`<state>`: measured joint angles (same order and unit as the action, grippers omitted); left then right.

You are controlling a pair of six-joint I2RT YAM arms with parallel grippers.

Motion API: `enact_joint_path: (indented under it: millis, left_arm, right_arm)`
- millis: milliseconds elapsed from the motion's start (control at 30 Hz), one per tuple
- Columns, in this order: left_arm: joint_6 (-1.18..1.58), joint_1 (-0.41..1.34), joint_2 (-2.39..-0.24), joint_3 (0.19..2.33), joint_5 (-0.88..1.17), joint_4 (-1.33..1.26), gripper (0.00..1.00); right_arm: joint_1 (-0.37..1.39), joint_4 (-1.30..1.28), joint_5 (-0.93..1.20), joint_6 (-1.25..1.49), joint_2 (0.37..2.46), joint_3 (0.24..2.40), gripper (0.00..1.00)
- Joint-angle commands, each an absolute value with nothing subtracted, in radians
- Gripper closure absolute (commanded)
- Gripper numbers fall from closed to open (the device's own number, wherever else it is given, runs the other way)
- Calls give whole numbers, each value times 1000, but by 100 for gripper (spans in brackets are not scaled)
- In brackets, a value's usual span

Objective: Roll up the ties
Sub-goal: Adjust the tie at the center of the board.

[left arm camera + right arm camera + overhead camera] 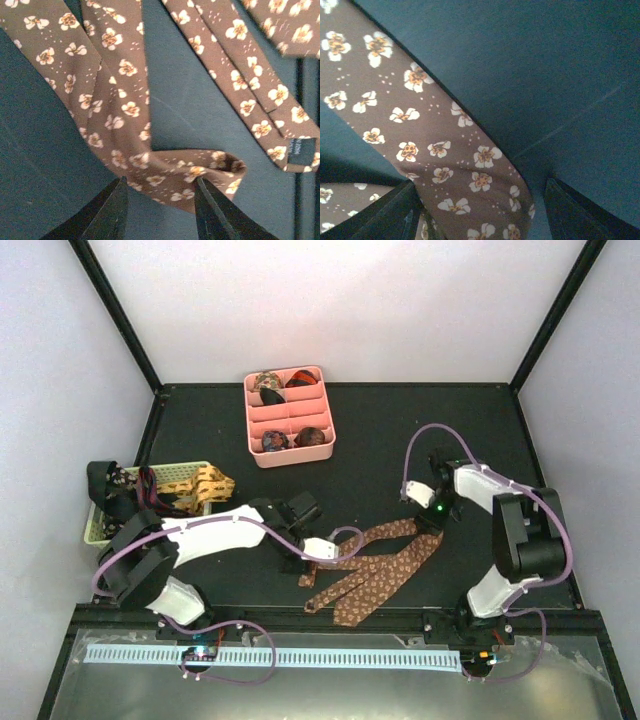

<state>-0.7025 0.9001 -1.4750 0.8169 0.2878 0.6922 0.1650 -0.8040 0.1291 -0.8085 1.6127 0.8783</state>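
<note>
**Fingers (210, 215) straddle brown flowered tie (385, 565)**

Black fingers of the left gripper (160, 187) stand apart over a fold in the tie, one tip on the cloth, no pinch showing. The right gripper (480, 200) holds its fingers spread wide around a bend in the tie. Between the arms, the tie lies loosely doubled on the dark surface (450, 430); rolled ties (270, 385) sit in the pink tray (250, 420) behind.
</note>
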Motion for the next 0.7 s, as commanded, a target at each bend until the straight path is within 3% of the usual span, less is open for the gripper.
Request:
enact_joint_path:
  millis: [0, 67, 233, 300, 400, 533, 667]
  left_arm:
    - [-579, 850, -1529, 886, 215, 610, 67]
    - [-532, 777, -1549, 909, 217, 612, 78]
    - [-435, 580, -1580, 961, 182, 619, 86]
    - [-498, 562, -1517, 946, 205, 614, 74]
    - [-702, 593, -1359, 876, 433, 630, 58]
    - [-840, 769, -1209, 755, 446, 594, 54]
    - [-789, 894, -1211, 710, 436, 539, 54]
  right_arm:
    - [173, -666, 9, -819, 1759, 972, 32]
    - [180, -650, -8, -809, 1826, 1038, 34]
    - [244, -655, -10, -763, 1949, 1254, 34]
    - [267, -705, 11, -734, 1971, 1342, 34]
    - [264, -763, 46, -703, 1935, 1397, 34]
    - [243, -810, 102, -688, 1823, 1343, 31]
    - [207, -873, 198, -652, 1716, 1282, 30]
